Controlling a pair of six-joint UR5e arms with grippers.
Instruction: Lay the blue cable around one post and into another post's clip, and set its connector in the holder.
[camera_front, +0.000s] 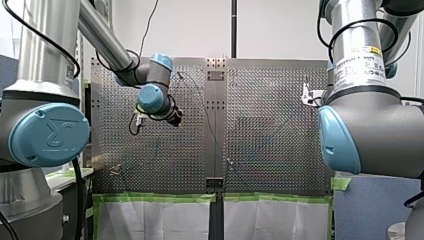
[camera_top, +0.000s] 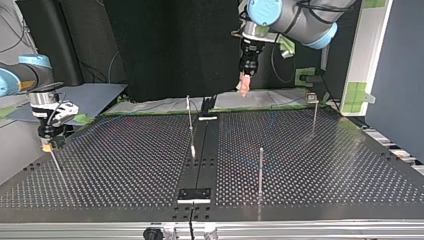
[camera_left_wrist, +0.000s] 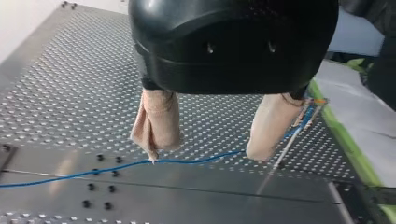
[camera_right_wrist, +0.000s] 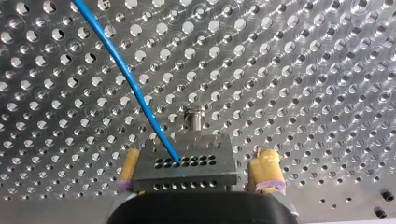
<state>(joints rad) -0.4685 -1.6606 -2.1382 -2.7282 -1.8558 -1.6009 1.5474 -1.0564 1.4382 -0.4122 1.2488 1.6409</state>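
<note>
The blue cable (camera_left_wrist: 116, 165) lies across the perforated table (camera_left_wrist: 56, 84) and runs up to a thin post with a clip (camera_left_wrist: 312, 103). My left gripper (camera_left_wrist: 205, 156) hangs above the cable, its beige-padded fingers (camera_left_wrist: 156, 121) open with nothing between them. In the top view it sits high above the table's far edge (camera_top: 245, 82). The cable's other end (camera_right_wrist: 135, 93) enters a hole in a grey block with rows of holes (camera_right_wrist: 187, 168) mounted on a post. My right gripper (camera_right_wrist: 198, 170) is open, with a yellow pad (camera_right_wrist: 266, 170) on either side of that block and a gap on one side.
Thin upright posts stand on the table: one near the middle (camera_top: 190, 125), one nearer the camera (camera_top: 260, 170), one with a clip head at the far right (camera_top: 314, 107). A dark centre strip (camera_top: 200, 165) divides the table. Green tape (camera_front: 160, 197) lines one edge.
</note>
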